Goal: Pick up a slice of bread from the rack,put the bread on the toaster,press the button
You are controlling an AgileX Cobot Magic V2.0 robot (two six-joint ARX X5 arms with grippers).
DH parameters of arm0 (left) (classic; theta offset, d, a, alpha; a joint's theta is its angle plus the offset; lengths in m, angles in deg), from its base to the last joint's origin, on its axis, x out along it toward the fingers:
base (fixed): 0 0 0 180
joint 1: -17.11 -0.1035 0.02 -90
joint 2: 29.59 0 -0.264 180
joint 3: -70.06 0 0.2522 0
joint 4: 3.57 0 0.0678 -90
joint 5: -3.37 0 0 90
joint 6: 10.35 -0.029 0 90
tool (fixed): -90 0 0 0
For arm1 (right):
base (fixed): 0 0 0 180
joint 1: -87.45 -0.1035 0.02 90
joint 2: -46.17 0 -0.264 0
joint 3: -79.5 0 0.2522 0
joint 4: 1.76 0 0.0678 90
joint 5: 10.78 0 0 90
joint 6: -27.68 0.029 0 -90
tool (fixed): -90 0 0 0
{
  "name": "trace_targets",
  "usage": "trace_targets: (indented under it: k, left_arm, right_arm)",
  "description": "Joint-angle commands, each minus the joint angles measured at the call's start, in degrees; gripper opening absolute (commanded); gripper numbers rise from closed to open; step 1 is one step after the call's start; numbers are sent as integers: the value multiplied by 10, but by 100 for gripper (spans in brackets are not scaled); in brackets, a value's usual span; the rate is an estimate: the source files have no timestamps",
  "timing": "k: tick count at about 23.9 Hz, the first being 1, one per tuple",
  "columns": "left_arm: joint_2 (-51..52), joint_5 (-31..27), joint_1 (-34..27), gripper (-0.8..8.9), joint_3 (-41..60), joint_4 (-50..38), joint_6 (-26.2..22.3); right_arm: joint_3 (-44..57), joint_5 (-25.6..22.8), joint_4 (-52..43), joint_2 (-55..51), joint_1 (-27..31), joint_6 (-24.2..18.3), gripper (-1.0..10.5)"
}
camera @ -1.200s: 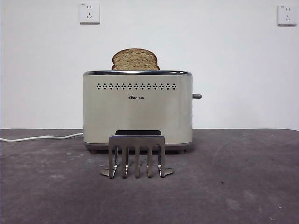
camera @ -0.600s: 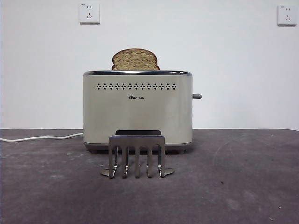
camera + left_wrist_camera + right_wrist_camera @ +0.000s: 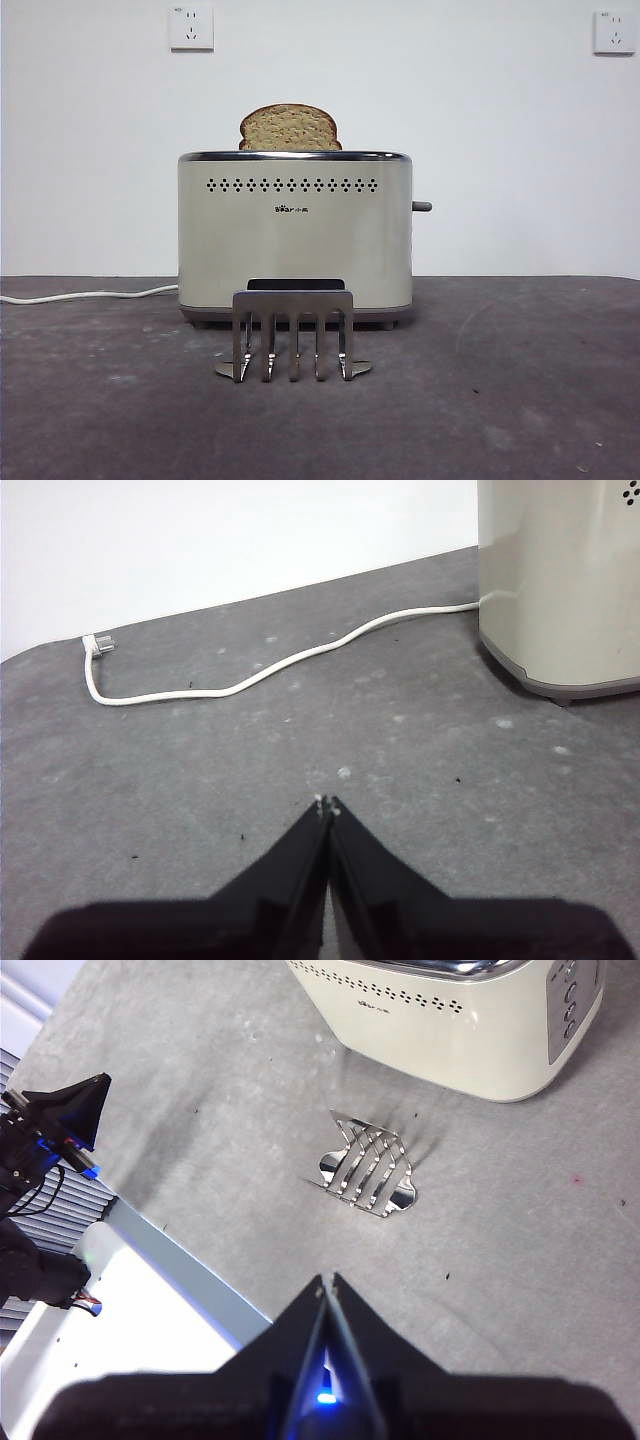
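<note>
A: Where is the slice of bread seen?

B: In the front view it is seen standing upright in the top of the toaster, domed top above the chrome rim, lower part hidden inside. It's not visible in either wrist view.

A: And the rack?

B: It is set on the desk just in front of the toaster, approx. centred on it, prongs down, nothing held between them. From the right wrist view it's shown standing apart from the toaster's front.

A: The button?

B: A small dark knob is seen sticking out of the toaster's narrow side, high up, w/ nothing touching it.

A: Left claw?

B: Jaws are pressed together tip to tip, nothing gripped. It is held low over bare desk, near the toaster's corner, w/ the white cord lying ahead, plug end loose on the desk.

A: Right claw?

B: Also closed, tips meeting, nothing held. It's raised well above the desk, rack and toaster seen below and ahead.

A: Arms in the front view?

B: Neither is seen there.
</note>
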Motion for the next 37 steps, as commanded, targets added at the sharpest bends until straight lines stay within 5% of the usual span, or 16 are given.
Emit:
trace_targets:
  k: [1,8,10,14,21,27,37]
  left_arm:
    - [1,-1,-2,-3,8,-2,6]
    - [1,-1,-2,-3,8,-2,6]
    - [1,-1,-2,-3,8,-2,6]
    - [1,-1,-2,-3,8,-2,6]
    - [1,-1,-2,-3,8,-2,6]
    - [1,-1,-2,-3,8,-2,6]
    - [1,-1,-2,-3,8,-2,6]
  right_arm:
    - [3,-2,-1,0,0,-5,1]
    - [3,-4,-1,0,0,-5,1]
    - [3,-23,-21,-17,17,-33,1]
    - [25,-44,-139,-99,52,10,1]
    - [302,-175,-423,-313,127,69,1]
    - [494,-197,-577,-417,138,79,1]
    - [675,-263,-615,-535,138,97,1]
